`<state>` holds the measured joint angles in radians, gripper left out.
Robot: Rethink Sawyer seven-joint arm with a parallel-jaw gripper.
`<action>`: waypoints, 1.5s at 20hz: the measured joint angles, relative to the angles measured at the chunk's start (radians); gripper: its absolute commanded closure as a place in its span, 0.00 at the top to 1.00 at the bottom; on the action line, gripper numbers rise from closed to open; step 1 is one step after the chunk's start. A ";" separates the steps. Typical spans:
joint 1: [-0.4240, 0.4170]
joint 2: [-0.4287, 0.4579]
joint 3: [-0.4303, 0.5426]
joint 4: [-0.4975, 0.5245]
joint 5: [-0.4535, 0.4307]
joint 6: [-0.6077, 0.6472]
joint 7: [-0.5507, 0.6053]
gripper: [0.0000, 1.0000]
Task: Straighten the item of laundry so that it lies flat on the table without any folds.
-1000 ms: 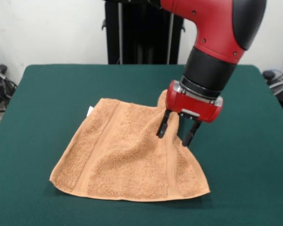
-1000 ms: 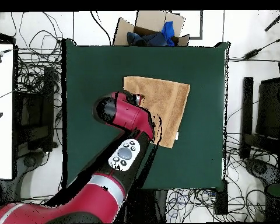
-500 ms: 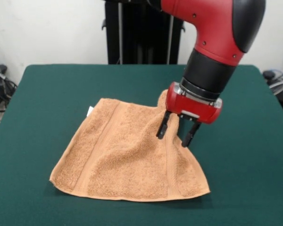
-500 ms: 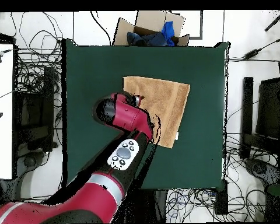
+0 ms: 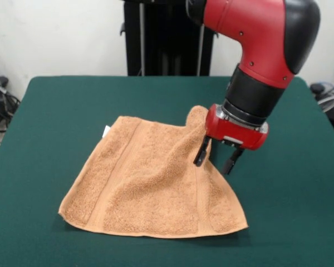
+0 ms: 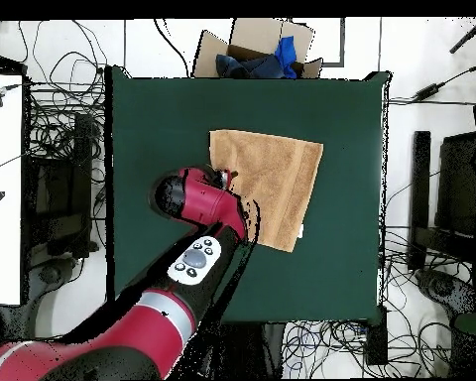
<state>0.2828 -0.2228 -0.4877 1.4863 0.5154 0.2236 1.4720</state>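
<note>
terry cloth: i see the tan towel [image 5: 150, 181] spread over the middle of the green table [image 5: 55, 111], lower centre of the front view; upper centre of the felt in the overhead view [image 6: 272, 184].
towel shape: mostly flat, but one corner stands up in a peak at centre right of the front view, just beside the gripper.
towel details: woven bands run near two opposite edges; a small white tag [image 5: 106, 131] pokes out at its upper left corner.
gripper [image 5: 217, 158]: fingers apart and empty, one black finger [image 5: 201, 152] against the raised fold, the other over bare felt to the right. nothing is pinched between them.
arm [image 5: 256, 39]: red and black, coming down from the upper right of the front view; in the overhead view it rises from the lower left and covers the towel's left edge.
box: a cardboard box [image 6: 252, 45] sits past the table's top edge in the overhead view, with dark and blue cloth [image 6: 282, 52] inside.
floor: cables all round the table.
</note>
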 measured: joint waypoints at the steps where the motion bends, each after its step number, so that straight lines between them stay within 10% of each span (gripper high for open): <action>1: 0.001 0.002 0.000 0.000 0.000 0.000 0.000 1.00; 30: -0.004 0.009 0.018 0.005 0.016 0.066 0.000 1.00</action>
<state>0.2786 -0.2133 -0.4701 1.4914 0.5312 0.2901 1.4720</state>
